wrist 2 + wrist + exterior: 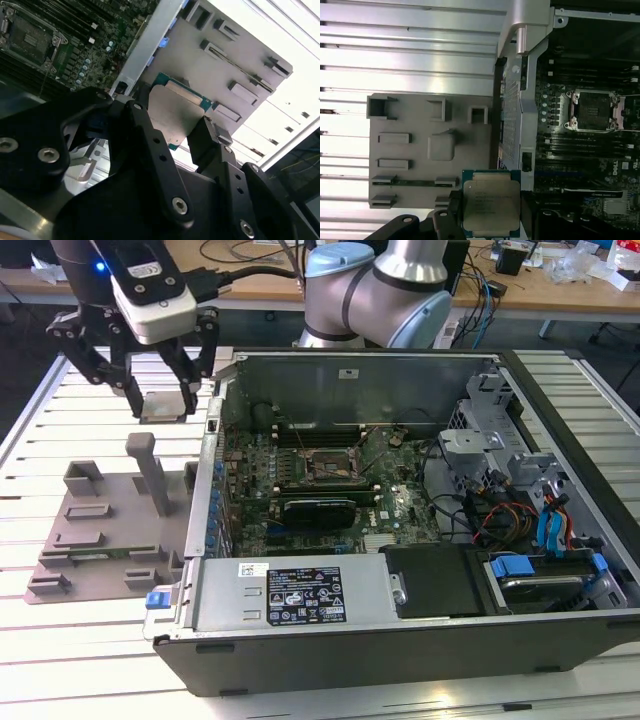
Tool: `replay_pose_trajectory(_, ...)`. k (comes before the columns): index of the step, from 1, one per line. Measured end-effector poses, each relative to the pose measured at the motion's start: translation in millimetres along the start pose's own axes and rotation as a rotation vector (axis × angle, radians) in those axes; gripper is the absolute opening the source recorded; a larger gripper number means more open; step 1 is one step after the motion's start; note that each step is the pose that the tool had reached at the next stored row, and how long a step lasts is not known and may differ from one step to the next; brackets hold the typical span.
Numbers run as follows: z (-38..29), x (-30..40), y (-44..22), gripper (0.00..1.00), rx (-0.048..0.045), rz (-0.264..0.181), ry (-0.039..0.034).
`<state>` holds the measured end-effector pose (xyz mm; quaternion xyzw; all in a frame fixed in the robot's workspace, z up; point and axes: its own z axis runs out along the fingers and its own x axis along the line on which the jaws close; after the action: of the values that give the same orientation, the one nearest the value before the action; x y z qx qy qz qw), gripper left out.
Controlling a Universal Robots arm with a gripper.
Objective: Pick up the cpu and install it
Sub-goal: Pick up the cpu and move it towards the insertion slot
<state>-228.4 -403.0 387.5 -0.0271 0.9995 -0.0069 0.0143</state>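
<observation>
Carrying looks to be the step in hand. The black two-fingered gripper (163,400) is clenched on the cpu (163,407), a small flat square chip with a silvery metal top and a thin green edge. It pinches the chip by two opposite edges and holds it in the air beyond the exterior view's left side of the open black desktop computer case (400,645), above the grey plastic moulded tray (100,540) lying just outside that case. To do this well, I judge, the chip should stay level and the pinch steady. It should also ride high enough to clear the case's grey metal side wall (208,475) and come square to the black-framed square motherboard socket (330,468) inside the case. In the first wrist view that socket (594,111) appears bare, and its contacts would likely suffer from a tilted or sliding touch. Case and tray both rest on a white slatted metal table (60,680). Behind the case rises the silver and pale-blue robot arm (370,290), and beyond it runs a long, cluttered wooden workbench (560,298).
</observation>
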Motion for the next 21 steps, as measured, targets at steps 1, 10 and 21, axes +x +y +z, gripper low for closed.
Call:
replay_pose_trajectory(1,0.1,-1.6,-0.1,0.55,0.0,0.0,0.0)
replay_pose_trajectory(10,1.0,-20.6,-0.3,0.55,0.0,0.0,0.0002)
replay_pose_trajectory(21,3.2,-47.3,2.3,0.55,0.0001,0.0,0.0003)
